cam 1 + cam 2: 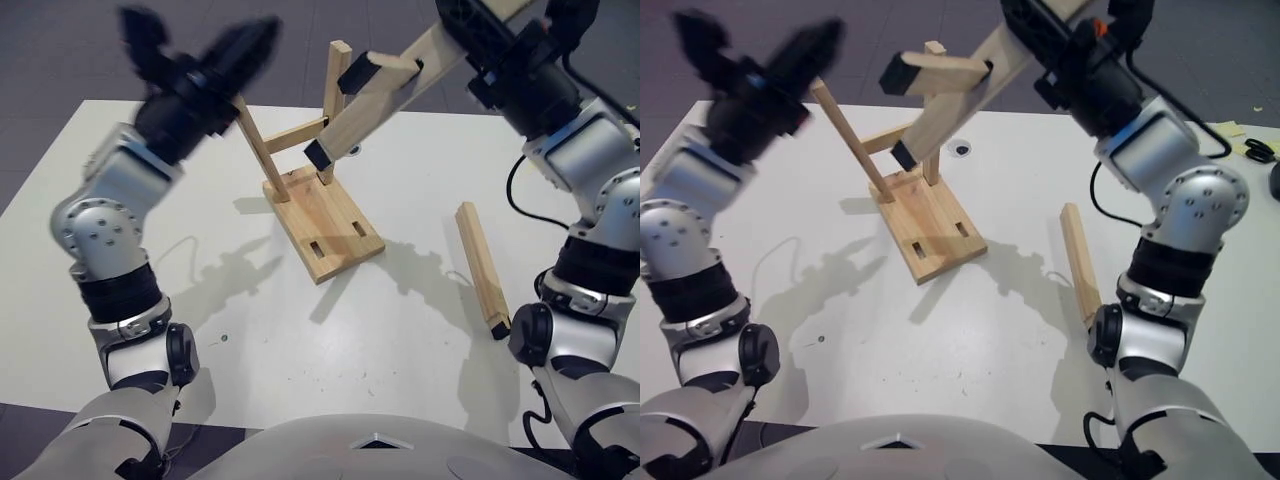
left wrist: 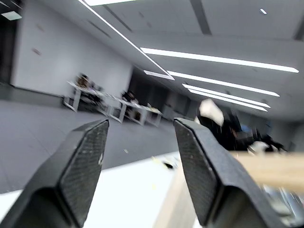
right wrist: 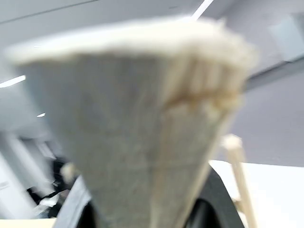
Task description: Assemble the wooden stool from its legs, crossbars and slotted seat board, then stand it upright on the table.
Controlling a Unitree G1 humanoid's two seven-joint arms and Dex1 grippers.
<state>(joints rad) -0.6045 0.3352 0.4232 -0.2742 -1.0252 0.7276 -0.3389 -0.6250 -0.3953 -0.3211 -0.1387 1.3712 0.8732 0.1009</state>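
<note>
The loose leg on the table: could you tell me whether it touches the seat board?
Apart: left eye view shows bare table between the loose leg and the seat board.

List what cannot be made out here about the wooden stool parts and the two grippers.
Left eye view: the black left gripper is motion-blurred; whether it touches the thin upright wooden leg is unclear.
Left eye view: the black right gripper is cut off by the top edge.
Right wrist view: the held pale wooden leg-and-crossbar piece, close and blurred, covers where it is gripped.
</note>
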